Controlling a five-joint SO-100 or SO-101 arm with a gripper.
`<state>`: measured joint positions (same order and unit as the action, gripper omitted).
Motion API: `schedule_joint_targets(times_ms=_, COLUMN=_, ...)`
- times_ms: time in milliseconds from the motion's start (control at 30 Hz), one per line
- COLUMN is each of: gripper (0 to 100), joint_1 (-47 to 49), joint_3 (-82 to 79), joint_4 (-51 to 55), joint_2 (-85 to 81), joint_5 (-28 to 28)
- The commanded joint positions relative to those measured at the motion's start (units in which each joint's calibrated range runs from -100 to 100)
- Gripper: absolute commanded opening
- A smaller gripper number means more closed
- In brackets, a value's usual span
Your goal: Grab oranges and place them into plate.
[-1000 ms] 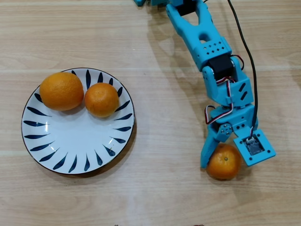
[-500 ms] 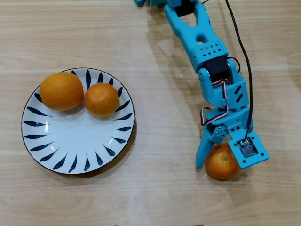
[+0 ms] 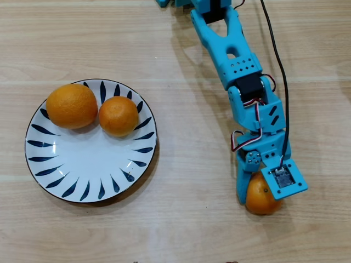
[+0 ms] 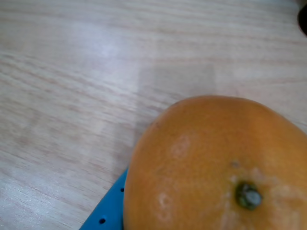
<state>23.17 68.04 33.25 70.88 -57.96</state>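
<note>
Overhead view: third orange (image 3: 259, 197) sits on wooden surface (image 3: 186, 219), lower right, well apart from plate (image 3: 82, 164). Blue pincer (image 3: 258, 193) pinching it, one finger (image 3: 242, 183) pressed on fruit's left side, other side hidden under camera mount. Wrist view: same orange (image 4: 216, 163) fills lower right, stem dimple up, blue finger edge (image 4: 108, 208) touching its lower left. Out on left, plate carries large orange (image 3: 71, 106) and small orange (image 3: 118, 115), touching side by side in upper half. Blue arm (image 3: 241, 76) reaches down from top edge.
</note>
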Motion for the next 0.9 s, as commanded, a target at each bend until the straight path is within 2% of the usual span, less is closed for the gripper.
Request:
schedule_joint_targets(times_ms=0, gripper=23, joint_1=-0.43, joint_3=1.18, joint_4=-1.06, joint_2=-1.57, joint_5=0.40)
schedule_joint_targets(times_ms=233, gripper=24, joint_1=-0.84, joint_3=2.81, joint_4=2.72, joint_2=-9.18, joint_5=5.89)
schedule_joint_targets(times_ms=467, gripper=24, joint_1=-4.22, joint_3=-2.35, joint_4=26.70, joint_2=-29.30, joint_5=12.90)
schedule_joint_targets(times_ms=533, gripper=24, joint_1=-5.67, joint_3=-9.69, joint_4=30.23, joint_2=-37.16, joint_5=15.04)
schedule_joint_targets(times_ms=667, gripper=24, joint_1=-8.98, joint_3=-29.06, joint_4=30.65, joint_2=-52.12, joint_5=18.33)
schedule_joint_targets(times_ms=700, gripper=24, joint_1=-11.16, joint_3=-40.74, joint_4=30.57, joint_2=-60.23, joint_5=19.90)
schedule_joint_targets(times_ms=733, gripper=24, joint_1=-12.21, joint_3=-45.18, joint_4=30.40, joint_2=-63.28, joint_5=20.63)
schedule_joint_targets(times_ms=867, gripper=24, joint_1=-16.16, joint_3=-63.38, joint_4=21.03, joint_2=-73.34, joint_5=25.34)
